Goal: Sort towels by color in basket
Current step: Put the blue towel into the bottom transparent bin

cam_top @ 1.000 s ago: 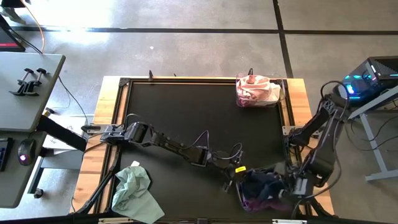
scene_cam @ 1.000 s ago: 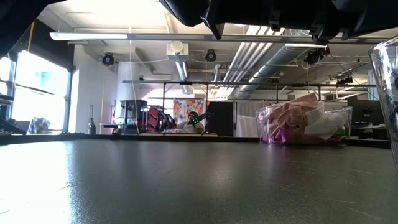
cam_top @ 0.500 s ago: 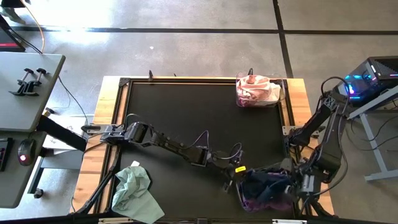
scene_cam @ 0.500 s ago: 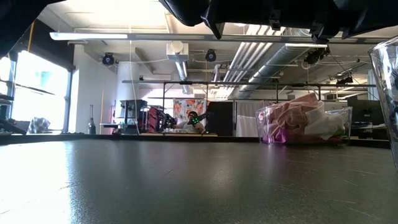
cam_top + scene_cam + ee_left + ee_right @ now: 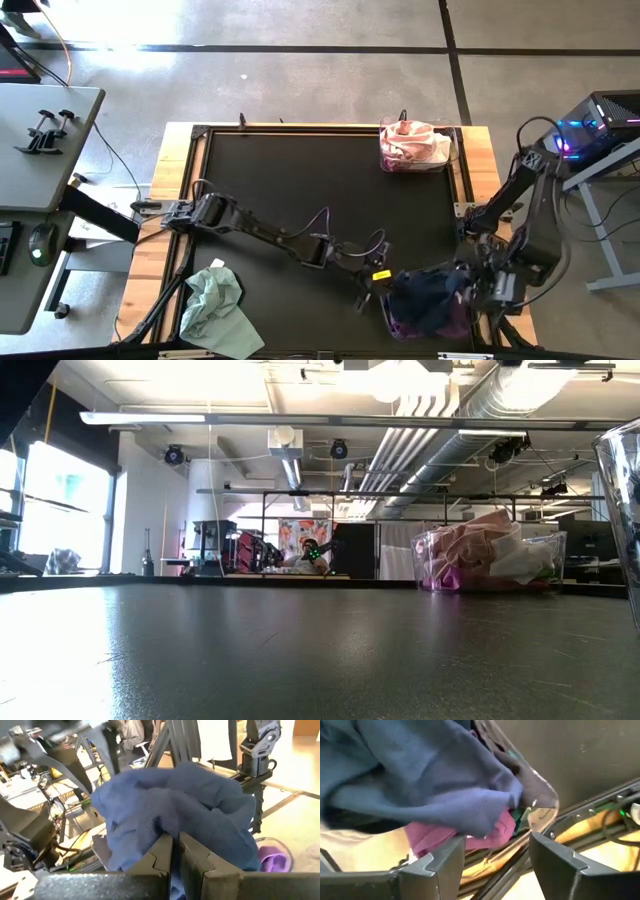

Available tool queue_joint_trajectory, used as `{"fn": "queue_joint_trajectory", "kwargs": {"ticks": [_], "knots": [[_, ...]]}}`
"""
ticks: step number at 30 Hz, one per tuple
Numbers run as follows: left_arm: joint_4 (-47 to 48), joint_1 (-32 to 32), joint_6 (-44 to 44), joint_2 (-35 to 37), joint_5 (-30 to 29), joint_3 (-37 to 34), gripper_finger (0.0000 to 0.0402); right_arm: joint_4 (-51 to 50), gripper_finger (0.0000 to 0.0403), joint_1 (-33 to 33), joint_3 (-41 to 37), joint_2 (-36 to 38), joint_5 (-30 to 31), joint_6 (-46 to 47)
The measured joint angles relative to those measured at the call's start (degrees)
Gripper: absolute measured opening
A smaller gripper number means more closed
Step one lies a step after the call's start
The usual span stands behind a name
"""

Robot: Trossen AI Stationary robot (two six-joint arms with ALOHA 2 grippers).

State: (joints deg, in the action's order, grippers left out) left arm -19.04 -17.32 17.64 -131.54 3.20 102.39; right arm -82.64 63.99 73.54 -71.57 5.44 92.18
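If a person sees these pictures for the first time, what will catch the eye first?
Probably the navy towel, pinched in the left gripper above the clear basket at the table's near right corner. The right gripper hangs open beside that basket. A second basket of pink towels stands at the far right.

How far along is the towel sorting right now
Done: a clear bin at the far right corner holds pink and white towels, and pale green towels lie piled on the table's near left corner. In hand: the left gripper is shut on a navy towel above the dark pile. The right gripper is open beside it. Left: the dark, magenta and purple cloths there.
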Motion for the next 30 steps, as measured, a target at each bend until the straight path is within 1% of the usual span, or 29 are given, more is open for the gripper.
{"fn": "queue_joint_trajectory", "kwargs": {"ticks": [2, 4, 5, 7, 9, 11, 13, 15, 17, 20, 22, 24, 27, 30], "knots": [[0.0, 0.0, -0.2, 0.3, 0.1, 0.0, 0.0015, -3.3, 0.0209, 0.0, 3.3, 0.0, 0.8, 0.5], [-0.2, 0.0, -0.5, 0.4, 0.2, 0.0, 0.0015, -5.8, 0.0209, 0.0, 5.8, 0.0, 3.6, 0.5], [-0.1, 0.0, -0.6, 0.4, 0.3, 0.0, 0.0015, -6.1, 0.0209, 0.0, 6.6, 0.0, 6.2, 0.3], [0.5, 0.0, -1.1, 0.4, 0.8, 0.0, 0.0015, -5.2, 0.0209, 0.0, 7.1, 0.1, 13.4, -2.5], [1.3, 0.0, -1.5, 0.5, 0.8, 0.0, 0.0015, 0.1, 0.0209, -0.1, 6.0, 0.1, 19.4, -8.5], [2.3, 0.0, -2.0, 0.5, 0.9, 0.0, 0.0015, 8.3, 0.0209, -0.9, 3.6, 0.0, 20.9, -15.2], [3.1, 0.0, -2.2, 0.5, 0.9, 0.0, 0.0015, 17.6, 0.0209, -2.0, 0.1, 0.0, 20.1, -21.3], [3.4, 0.0, -2.1, 0.5, 0.9, 0.0, 0.0015, 25.7, 0.0208, -3.0, -4.2, -0.1, 18.6, -25.4], [3.6, 0.0, -2.1, 0.5, 0.8, 0.0, 0.0015, 31.7, 0.0204, -4.1, -9.2, -0.1, 16.2, -26.2], [4.6, 0.0, -0.9, 0.5, 0.7, 0.0, 0.0025, 38.9, 0.0191, -5.3, -16.6, -0.1, 11.4, -23.9], [5.2, 0.0, -0.5, 0.5, 0.6, 0.0, 0.0037, 42.8, 0.0178, -5.9, -21.2, -0.1, 7.9, -21.6], [5.5, 0.0, -0.5, 0.5, -0.1, 0.0, 0.0053, 45.5, 0.0165, -6.2, -24.9, -0.1, 6.1, -19.0], [6.3, 0.0, -0.5, 0.5, -3.3, 0.0, 0.0079, 49.1, 0.0145, -7.0, -28.4, -1.4, 6.0, -18.6], [10.0, 0.0, -0.5, 1.4, -6.9, 0.0, 0.0101, 50.5, 0.0128, -7.6, -29.5, -4.2, 5.6, -20.4]]}}
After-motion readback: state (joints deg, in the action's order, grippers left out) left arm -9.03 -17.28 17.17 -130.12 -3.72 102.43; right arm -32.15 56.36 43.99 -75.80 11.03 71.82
